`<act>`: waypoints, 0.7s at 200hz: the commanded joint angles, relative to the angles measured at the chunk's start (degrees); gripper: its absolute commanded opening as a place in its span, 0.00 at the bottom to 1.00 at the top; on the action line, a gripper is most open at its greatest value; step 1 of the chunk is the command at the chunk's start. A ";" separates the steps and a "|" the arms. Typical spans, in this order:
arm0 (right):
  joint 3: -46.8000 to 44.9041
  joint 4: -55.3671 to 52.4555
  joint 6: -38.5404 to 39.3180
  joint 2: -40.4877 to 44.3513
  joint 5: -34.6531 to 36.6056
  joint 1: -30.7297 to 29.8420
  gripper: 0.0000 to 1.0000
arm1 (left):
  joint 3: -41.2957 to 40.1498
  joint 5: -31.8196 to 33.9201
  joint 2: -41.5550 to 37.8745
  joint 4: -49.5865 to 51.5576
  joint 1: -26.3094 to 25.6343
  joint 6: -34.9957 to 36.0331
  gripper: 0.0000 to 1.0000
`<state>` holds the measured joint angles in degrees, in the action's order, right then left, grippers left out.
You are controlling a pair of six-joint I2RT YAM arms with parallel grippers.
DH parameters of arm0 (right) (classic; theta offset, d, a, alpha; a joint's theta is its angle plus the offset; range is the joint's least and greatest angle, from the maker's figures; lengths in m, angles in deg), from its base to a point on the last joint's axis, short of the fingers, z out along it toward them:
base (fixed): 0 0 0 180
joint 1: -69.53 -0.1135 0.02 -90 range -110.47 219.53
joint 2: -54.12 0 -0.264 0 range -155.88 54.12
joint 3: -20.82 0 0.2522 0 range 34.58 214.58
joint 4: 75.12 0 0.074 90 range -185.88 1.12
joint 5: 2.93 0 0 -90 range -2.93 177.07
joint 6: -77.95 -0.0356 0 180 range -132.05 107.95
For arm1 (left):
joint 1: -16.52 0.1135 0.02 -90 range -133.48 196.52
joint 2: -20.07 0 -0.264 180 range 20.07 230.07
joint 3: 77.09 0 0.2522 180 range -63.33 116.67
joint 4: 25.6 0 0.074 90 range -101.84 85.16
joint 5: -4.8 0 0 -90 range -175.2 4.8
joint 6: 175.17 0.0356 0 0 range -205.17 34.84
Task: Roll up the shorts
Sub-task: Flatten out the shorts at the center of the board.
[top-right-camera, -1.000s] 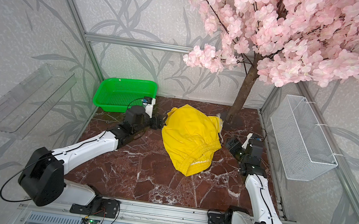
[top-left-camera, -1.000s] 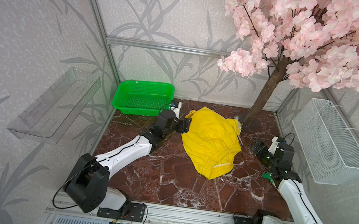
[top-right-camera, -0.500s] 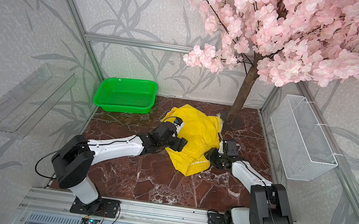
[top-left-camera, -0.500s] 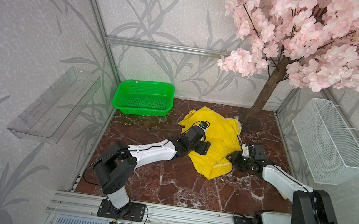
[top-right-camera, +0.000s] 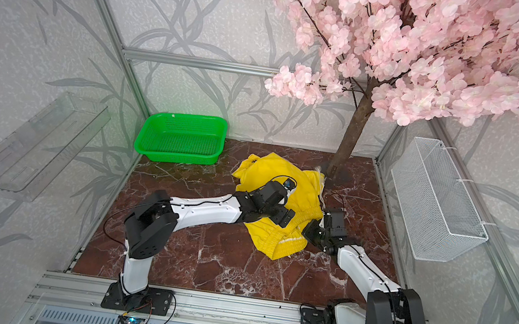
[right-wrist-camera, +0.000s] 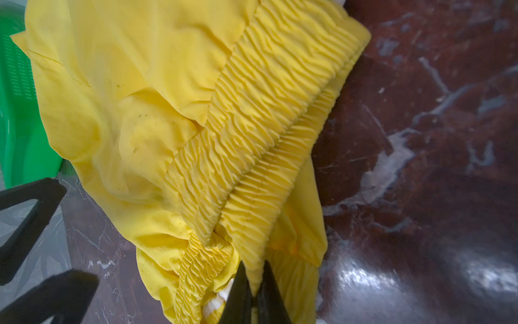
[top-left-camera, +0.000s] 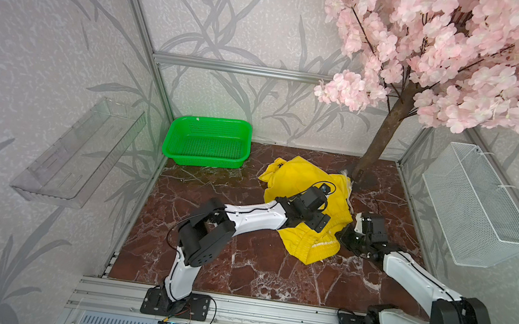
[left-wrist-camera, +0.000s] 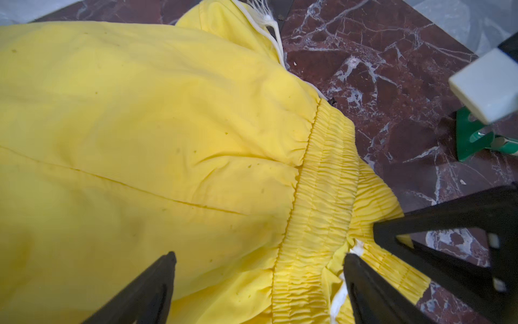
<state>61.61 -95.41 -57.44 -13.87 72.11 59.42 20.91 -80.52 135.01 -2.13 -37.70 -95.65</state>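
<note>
The shorts (top-left-camera: 297,180) lie crumpled on the marble table (top-left-camera: 253,272), long axis going from the waistband (left-wrist-camera: 322,182) at the pincers out to the far end beyond them. The right pincer (right-wrist-camera: 253,270) is pressed together on a fold of this waistband, directly at its tips. The left pincer (left-wrist-camera: 259,256) hangs spread just over the same band, holding nothing; I think it must close there before rolling

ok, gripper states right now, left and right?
Left gripper: open, straddling the bright yellow thin fabric shorts, gripping nothing.
Right gripper: closed, pinching a fold of the shorts at the gathered edge.
</note>
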 commanded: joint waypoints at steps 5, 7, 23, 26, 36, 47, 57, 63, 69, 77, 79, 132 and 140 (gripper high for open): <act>-2.72 2.01 -2.41 2.39 1.65 0.61 0.00 | 4.77 3.09 4.43 4.71 -1.83 4.28 0.99; -2.82 2.08 -2.42 2.48 1.68 0.61 0.00 | 4.89 2.99 4.66 4.68 -1.96 4.36 1.00; -3.28 2.16 -2.34 3.11 1.61 0.79 0.00 | 5.88 1.40 5.69 3.71 -2.58 5.07 1.00; -3.37 2.13 -2.25 3.19 1.56 0.79 0.00 | 5.92 1.14 5.87 3.60 -2.64 5.19 1.00; -3.54 2.05 -2.23 3.53 1.51 0.88 0.00 | 6.78 1.43 6.87 3.55 -3.06 5.66 1.00; -3.64 2.23 -2.25 3.97 1.51 0.96 0.00 | 8.18 2.96 8.62 4.41 -3.50 6.30 1.00; -3.86 2.40 -2.21 4.41 1.43 0.97 0.00 | 9.60 3.84 10.02 5.60 -3.86 6.60 1.00; -3.91 2.44 -2.24 4.68 1.43 0.97 0.00 | 10.04 4.27 10.57 5.82 -4.04 6.82 1.00; -4.00 2.39 -2.33 4.90 1.44 0.97 0.00 | 10.13 5.02 10.95 5.57 -4.29 7.09 1.00; -4.09 2.56 -2.29 5.17 1.34 0.97 0.00 | 10.27 5.96 11.41 4.92 -4.56 7.29 1.00; -4.09 2.65 -2.28 5.19 1.25 0.97 0.00 | 10.31 6.15 11.55 4.91 -4.64 7.35 1.00; -3.80 1.67 -2.24 6.44 0.88 0.97 0.00 | 13.47 12.88 14.43 5.94 -5.02 8.12 0.57; -3.31 0.60 -1.99 7.08 0.99 1.01 0.00 | 13.81 15.61 13.74 6.65 -5.01 7.47 0.40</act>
<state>58.07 -93.29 -59.25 -9.06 72.57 60.12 32.54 -72.14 148.78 2.20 -42.71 -88.80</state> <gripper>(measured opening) 0.071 0.608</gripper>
